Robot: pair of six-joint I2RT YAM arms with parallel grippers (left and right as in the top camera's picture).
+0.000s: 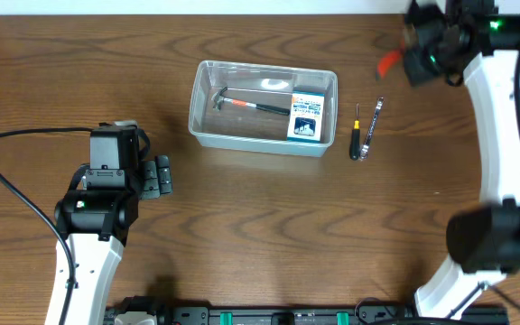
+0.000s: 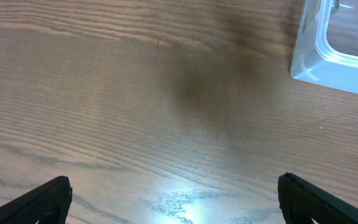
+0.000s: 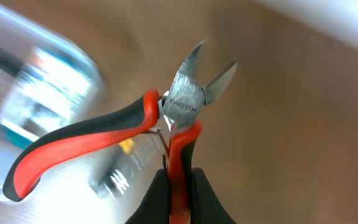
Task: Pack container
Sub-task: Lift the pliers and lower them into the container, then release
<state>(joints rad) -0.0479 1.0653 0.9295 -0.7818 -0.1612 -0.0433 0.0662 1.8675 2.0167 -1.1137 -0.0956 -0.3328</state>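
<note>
Overhead layout: the table [image 1: 79,54] is carrying the whole job, with the container sitting near its middle and one arm standing off to each side.
Container: the clear container [image 1: 197,108] is lying open side up, its long axis running left to right across the table.
Contents: a hammer [image 1: 242,103] is lying roughly along that long axis. A blue-and-white box [image 1: 307,118] is filling the right-hand end, so the free floor is looking to be toward the left and front.
Right gripper: the right gripper [image 3: 178,190] is hanging over the far right part of the table. It is clamping one red handle of the cutters [image 3: 182,102], with the other handle splaying free and the blades pointing away from the wrist.
Key relation: the container is lying to the left of the right gripper and closer to the robot. The carry is therefore shaping up as a leftward, inward sweep ending over the rim.
Left gripper: the left gripper [image 1: 158,176] is sitting low near the container's left front corner, its fingers spread wide and holding nothing. It is the nearer of the two, but it is not carrying the load.
Loose tools: a wrench [image 1: 377,118] and a screwdriver [image 1: 356,137] are lying side by side just right of the container, both running front to back. They are waiting under the likely path of the cutters.
Risk: the splayed handle is likely to catch the rim unless the cutters are coming down roughly along the long axis.
</note>
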